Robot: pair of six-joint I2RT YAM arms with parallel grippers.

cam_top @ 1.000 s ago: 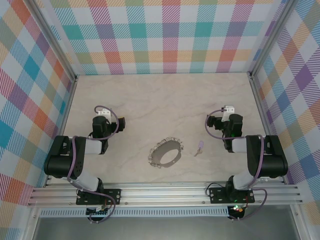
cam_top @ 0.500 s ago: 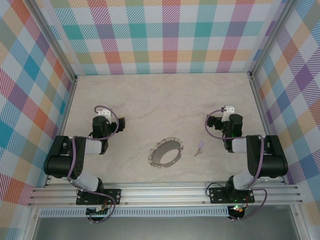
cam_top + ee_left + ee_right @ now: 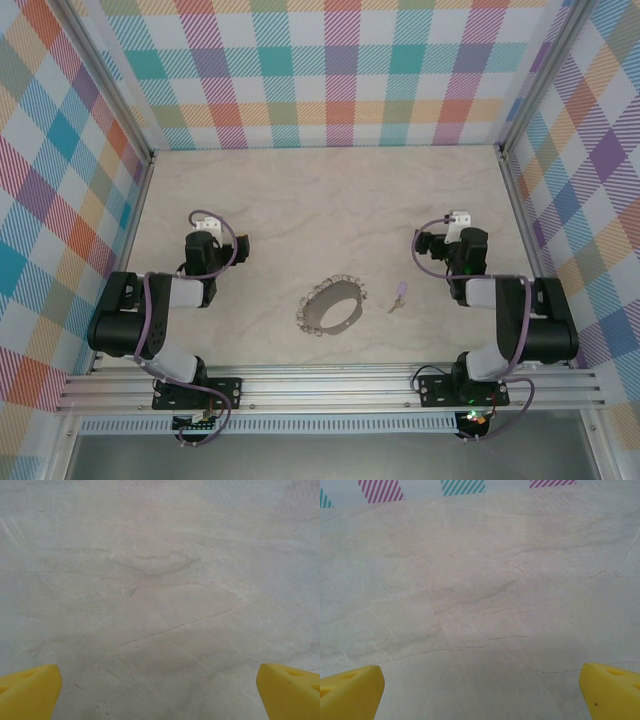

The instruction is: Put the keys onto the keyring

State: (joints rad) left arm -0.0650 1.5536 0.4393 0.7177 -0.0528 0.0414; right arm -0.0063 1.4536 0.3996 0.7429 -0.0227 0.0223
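Left jaws: spread wide and holding nothing, with 2 yellow fingertips (image 3: pixel 30 689) at the lower corners of the wrist view and bare marbled surface between them.
Right jaws: just as wide and also holding nothing, with yellow fingertips (image 3: pixel 351 692) far apart over plain surface.
Table (image 3: pixel 330 195): pale marbled top, walled on 3 sides by checked panels.
Left arm (image 3: pixel 150 312): folded back near its base, well apart from both task things.
Right arm (image 3: pixel 505 305): folded likewise, and the closer of the 2 to the key.
Keyring (image 3: pixel 338 282): thin grey hoop lying flat on the table between the 2 arms, near the front. Its rim is fringed with small silvery pieces.
Key (image 3: pixel 400 294): tiny, with a lilac head and a short silvery blade. It lies flat just right of the hoop, apart from it, blade towards the front edge.
Stage, as I judge it: nothing is picked up yet and the first reach is just beginning.
Risk 1: the hoop is thin and flat, so the jaws may scrape the table and push it away instead of lifting it.
Risk 2: the key is tiny, so a slightly off-centre pinch could flick it aside or tilt it.
Risk 3: the crowded fringe could block the key from threading on.
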